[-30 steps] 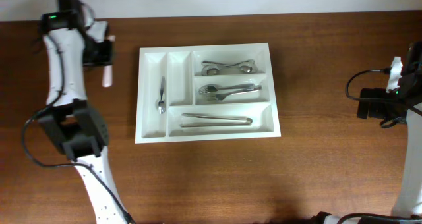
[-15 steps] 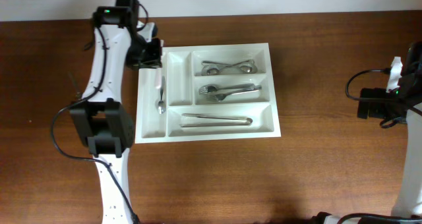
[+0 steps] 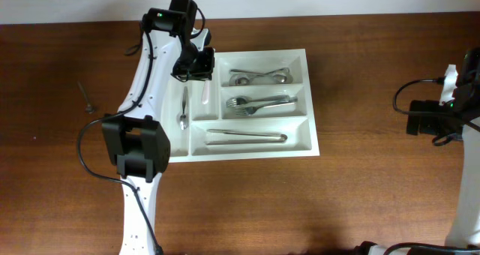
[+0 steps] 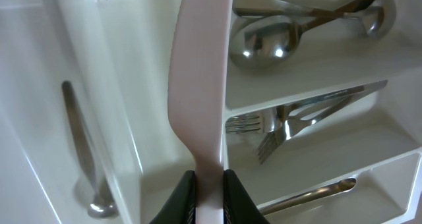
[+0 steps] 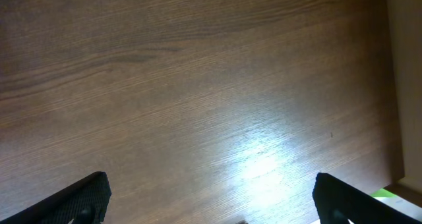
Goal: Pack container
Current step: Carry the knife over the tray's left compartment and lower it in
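Note:
The container (image 3: pixel 240 155) is a large white cutlery tray in the middle of the table. My left gripper (image 3: pixel 199 67) hovers over its far left part, shut on a pale plastic knife (image 3: pixel 205 91) that hangs above the second narrow compartment. In the left wrist view the knife (image 4: pixel 201 72) runs up from the gripper (image 4: pixel 210 184), along the container's divider wall (image 4: pixel 119 118). A metal spoon (image 3: pixel 184 109) lies in the leftmost compartment. Spoons (image 3: pixel 259 77), forks (image 3: pixel 262 103) and a long metal utensil (image 3: pixel 246 136) fill the three long ones. My right gripper (image 5: pixel 211 197) stands open over bare wood.
A small dark utensil (image 3: pixel 86 96) lies on the table left of the left arm. The right arm (image 3: pixel 431 124) stays at the table's right edge, well away from the tray. The table's far edge runs close behind the tray.
My left arm has swung right from the table's far left to above the tray, carrying the plastic knife. The right arm has not moved.

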